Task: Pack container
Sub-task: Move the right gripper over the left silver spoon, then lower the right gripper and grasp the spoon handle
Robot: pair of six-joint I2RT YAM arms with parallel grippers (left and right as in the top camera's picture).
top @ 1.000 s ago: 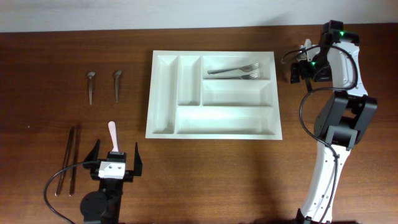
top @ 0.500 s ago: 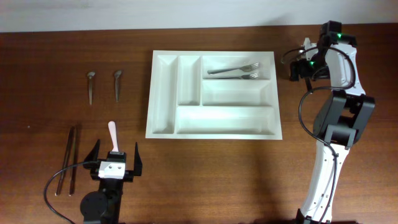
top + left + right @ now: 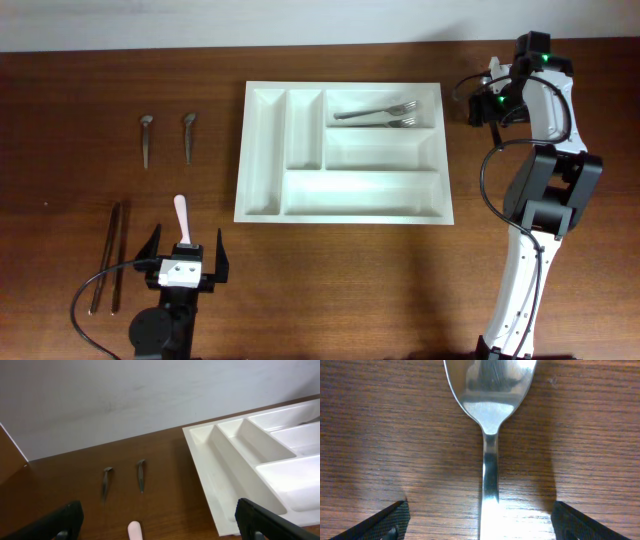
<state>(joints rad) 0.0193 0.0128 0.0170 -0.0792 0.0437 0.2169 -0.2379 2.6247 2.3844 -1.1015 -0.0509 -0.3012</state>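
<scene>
The white cutlery tray (image 3: pixel 360 190) lies at the table's middle, with two forks (image 3: pixel 378 113) in its top right compartment. It also shows in the left wrist view (image 3: pixel 235 460). My right gripper (image 3: pixel 480 105) is right of the tray. In the right wrist view it is open (image 3: pixel 480 527), low over the wood, and its fingers straddle the handle of a steel spoon (image 3: pixel 490 390). My left gripper (image 3: pixel 185 252) is open and empty at the front left. A pink-handled utensil (image 3: pixel 181 214) lies just ahead of it, and its tip shows between the fingers (image 3: pixel 134 531).
Two small spoons (image 3: pixel 146 138) (image 3: pixel 188 135) lie at the far left and show in the left wrist view (image 3: pixel 106 482) (image 3: pixel 141 475). Two dark chopsticks (image 3: pixel 110 258) lie at the front left beside the left arm. The right arm's base stands at the front right.
The right wrist has shifted slightly toward the far edge of the table. The left arm and the cutlery have not moved.
</scene>
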